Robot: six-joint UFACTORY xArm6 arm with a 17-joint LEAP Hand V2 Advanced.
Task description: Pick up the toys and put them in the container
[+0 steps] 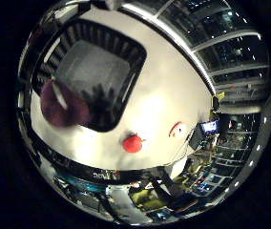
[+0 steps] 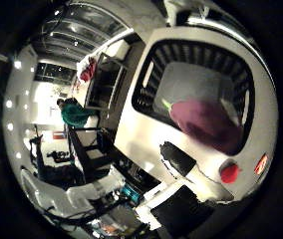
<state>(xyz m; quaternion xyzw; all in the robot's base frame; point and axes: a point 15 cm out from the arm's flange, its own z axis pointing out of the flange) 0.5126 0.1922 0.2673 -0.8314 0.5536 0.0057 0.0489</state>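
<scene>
A: Purple toy [image 2: 204, 122] — where's it at rn?

B: Close under the palm, over the black slatted container [image 1: 126, 52], by its rim. It overlaps the rim in the little-finger view, so can't say if it's in the air or resting on the edge. Aubergine shape, pale green stem end w/ a whitish streak.

A: Handling?

B: My guess: plush or soft plastic, light, gives under pressure, not fragile. Matte, so prob not slippery. Best hold is across the fat middle, not the thin stem end, which would pivot.

A: Robot hand [image 2: 176, 157] state?

B: Only a black-and-white bit shows at the thumb-side view's edge, beside the toy. Whether the fingers are curled on the toy or let go, can't tell.

A: Others?

B: Red round toy [image 1: 132, 143] on the white counter [image 1: 169, 95], just beside the container's corner, outside it. Looks small, maybe tomato-like, w/ a little nub. Prob light, could roll if nudged, so come from above and close round it. Further along the counter, a flat red-and-white piece [image 1: 177, 129], apart from both. Thin and low, so harder to get fingers under; may need a slide to the counter edge or a pinch at its rim.

A: Container contents?

B: Grey floor visible, nothing else seen inside.
</scene>
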